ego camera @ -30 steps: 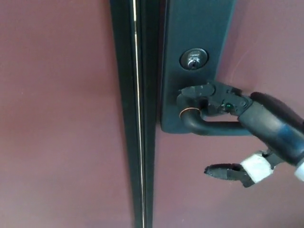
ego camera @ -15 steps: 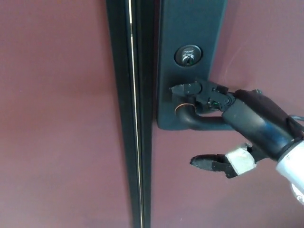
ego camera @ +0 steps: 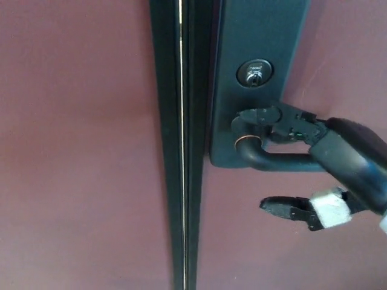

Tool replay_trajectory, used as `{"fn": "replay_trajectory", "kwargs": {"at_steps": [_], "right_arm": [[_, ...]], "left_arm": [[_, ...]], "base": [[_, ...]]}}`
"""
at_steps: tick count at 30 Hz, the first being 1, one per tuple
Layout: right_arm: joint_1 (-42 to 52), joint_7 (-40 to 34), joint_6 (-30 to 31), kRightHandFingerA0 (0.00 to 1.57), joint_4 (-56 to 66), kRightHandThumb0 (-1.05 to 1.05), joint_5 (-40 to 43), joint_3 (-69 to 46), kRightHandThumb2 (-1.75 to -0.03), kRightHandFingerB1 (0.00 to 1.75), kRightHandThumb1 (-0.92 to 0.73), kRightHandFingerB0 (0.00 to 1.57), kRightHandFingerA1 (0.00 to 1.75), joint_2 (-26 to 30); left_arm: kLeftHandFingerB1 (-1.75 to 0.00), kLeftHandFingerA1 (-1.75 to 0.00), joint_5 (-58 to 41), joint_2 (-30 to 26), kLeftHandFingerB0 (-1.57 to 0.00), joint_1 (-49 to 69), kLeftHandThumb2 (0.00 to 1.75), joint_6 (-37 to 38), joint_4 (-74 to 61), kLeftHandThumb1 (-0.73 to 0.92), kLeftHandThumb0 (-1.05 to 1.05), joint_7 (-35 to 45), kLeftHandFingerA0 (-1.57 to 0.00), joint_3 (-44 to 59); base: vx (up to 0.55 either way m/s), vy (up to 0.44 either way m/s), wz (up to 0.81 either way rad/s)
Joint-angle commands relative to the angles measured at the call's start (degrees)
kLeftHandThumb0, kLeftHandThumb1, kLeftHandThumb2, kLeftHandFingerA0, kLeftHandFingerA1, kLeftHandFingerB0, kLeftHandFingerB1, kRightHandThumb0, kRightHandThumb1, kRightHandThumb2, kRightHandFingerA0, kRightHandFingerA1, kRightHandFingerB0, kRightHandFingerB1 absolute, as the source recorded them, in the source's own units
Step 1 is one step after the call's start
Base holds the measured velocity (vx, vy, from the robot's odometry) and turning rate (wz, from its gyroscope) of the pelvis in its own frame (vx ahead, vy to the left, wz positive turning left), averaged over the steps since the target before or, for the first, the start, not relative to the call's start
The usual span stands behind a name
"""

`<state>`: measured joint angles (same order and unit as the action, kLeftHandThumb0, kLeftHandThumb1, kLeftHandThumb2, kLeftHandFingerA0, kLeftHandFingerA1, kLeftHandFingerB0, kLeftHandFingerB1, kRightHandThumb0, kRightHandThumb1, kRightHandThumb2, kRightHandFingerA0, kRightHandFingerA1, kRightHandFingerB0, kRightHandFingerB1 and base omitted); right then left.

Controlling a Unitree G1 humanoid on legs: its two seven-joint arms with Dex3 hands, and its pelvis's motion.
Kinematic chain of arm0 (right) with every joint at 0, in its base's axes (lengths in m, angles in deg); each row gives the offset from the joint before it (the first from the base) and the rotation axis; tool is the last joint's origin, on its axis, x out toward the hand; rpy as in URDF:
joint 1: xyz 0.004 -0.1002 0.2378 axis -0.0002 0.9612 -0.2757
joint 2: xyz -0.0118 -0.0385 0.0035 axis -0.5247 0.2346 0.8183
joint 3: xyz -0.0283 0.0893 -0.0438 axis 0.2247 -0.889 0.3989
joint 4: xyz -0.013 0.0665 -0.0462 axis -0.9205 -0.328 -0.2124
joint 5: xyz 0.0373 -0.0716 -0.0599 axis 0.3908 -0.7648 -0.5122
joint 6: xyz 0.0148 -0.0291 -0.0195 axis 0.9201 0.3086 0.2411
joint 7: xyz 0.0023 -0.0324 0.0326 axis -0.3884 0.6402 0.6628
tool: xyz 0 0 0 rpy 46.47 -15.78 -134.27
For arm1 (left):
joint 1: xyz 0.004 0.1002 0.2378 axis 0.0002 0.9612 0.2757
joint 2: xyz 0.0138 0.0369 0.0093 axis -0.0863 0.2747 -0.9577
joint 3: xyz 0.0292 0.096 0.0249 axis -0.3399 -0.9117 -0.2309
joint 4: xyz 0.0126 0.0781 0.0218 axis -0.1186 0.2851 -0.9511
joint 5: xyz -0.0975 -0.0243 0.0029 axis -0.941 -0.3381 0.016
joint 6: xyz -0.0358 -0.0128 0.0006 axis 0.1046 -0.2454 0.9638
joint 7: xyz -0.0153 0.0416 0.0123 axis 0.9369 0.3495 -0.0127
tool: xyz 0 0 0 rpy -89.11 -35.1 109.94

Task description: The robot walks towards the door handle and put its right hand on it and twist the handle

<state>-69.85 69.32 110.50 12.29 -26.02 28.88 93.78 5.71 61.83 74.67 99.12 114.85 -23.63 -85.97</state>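
whole view shifted right since 0.5 s ago, camera not door; right robot hand point(ego camera: 314, 160) stays on door handle point(ego camera: 272, 160) right of the dark jamb point(ego camera: 181, 145), fingers spread, lever level, twist pending.

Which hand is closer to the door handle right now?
Right. The right hand is on the door handle, fingers lying over the lever near its pivot, thumb apart below it. The left hand is not in view.
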Motion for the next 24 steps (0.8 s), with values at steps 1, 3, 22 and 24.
{"fn": "replay_trajectory", "kwargs": {"at_steps": [1,3,22,24], "right_arm": [[1.54,2.9,2.72,0.18,5.27,-0.62,-1.22,-5.2,-0.55,0.29,-0.51,0.21,0.32,0.77],[2.45,3.22,2.44,0.19,7.59,-0.62,-0.43,-8.0,-0.56,0.3,-0.51,0.21,0.33,0.7],[5.07,4.31,-0.51,0.06,1.44,-0.31,-2.59,-6.99,-0.88,0.48,-0.28,0.06,0.5,0.55],[4.78,4.67,-0.15,0.06,0.24,-0.31,-3.26,-5.65,-0.88,0.48,-0.28,0.06,0.5,0.62]], "left_arm": [[-0.38,-0.44,0.99,-0.59,-0.43,0.51,0.56,-0.29,-0.06,0.53,-0.3,-0.56,-0.56,-0.36],[-0.38,-0.44,0.86,-0.6,-0.43,0.44,0.56,-0.34,-0.03,0.53,-0.3,-0.46,-0.55,-0.3],[-0.38,-0.44,0.93,-0.77,-0.43,0.25,0.56,-0.56,-0.01,0.53,-0.3,-0.24,-0.56,-0.5],[-0.38,-0.44,1.04,-0.75,-0.43,0.21,0.56,-0.59,-0.02,0.53,-0.3,-0.53,-0.56,-0.58]], "base": [[0.0,0.0,0.0],[0.0,0.0,0.0],[0.0,0.0,0.0],[0.0,0.0,0.0]]}}
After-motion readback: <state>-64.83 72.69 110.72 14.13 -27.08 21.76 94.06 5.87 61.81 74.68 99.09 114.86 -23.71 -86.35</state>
